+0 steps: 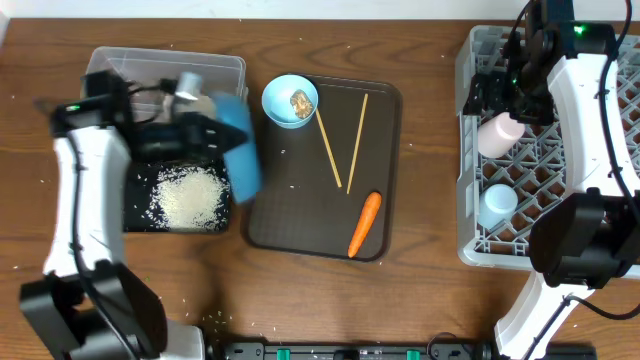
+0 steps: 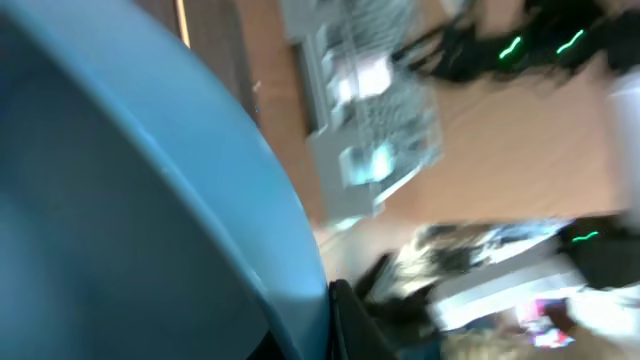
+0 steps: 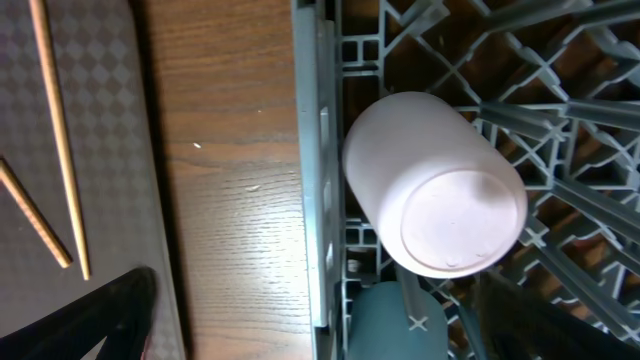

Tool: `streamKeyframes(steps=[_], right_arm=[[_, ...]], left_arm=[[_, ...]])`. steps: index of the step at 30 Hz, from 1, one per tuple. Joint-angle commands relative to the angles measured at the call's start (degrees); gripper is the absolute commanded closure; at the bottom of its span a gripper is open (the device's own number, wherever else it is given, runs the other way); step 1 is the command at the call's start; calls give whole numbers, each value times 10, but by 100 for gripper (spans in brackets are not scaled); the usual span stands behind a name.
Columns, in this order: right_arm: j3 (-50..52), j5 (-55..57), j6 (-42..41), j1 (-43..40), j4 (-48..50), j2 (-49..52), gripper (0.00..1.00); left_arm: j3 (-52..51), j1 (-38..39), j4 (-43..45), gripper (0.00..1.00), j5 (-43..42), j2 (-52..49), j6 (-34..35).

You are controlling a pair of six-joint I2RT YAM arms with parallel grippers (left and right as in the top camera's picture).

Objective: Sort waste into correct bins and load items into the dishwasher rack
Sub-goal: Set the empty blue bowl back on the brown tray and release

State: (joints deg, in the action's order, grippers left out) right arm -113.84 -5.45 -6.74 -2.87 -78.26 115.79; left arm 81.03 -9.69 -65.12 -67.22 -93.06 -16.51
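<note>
Big blue bowl [image 1: 240, 145] tipped on edge at black tray [image 1: 140, 190] w/ rice [image 1: 190, 197]; pink cup [image 3: 435, 185] tilted in rack [image 1: 475, 245].

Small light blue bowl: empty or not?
Not empty: a small brown food lump sits inside the small light blue bowl, which stands on the dark brown serving tray.

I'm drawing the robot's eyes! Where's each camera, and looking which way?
Overhead: above the table, facing straight down; dishwasher rack, serving tray, left arm, right arm.
Left wrist: blurry, right against the large blue bowl; dark finger below.
Right wrist: looks down on the pinkish-white cup in the rack; dark finger bottom-left.
Shared: overhead and right wrist both show that cup and the chopsticks.
</note>
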Motion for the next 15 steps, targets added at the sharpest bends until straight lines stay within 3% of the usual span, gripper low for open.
streamKeyframes(steps=[1,7,15], right_arm=[[-7,-14,4,3,0,-8,5],[-7,-17,4,4,-1,-8,5],[-7,-17,4,11,-7,-8,5]], left_arm=[[14,89,29,94,199,38,92],[12,260,36,94,455,36,159],[6,405,90,94,555,-7,205]])
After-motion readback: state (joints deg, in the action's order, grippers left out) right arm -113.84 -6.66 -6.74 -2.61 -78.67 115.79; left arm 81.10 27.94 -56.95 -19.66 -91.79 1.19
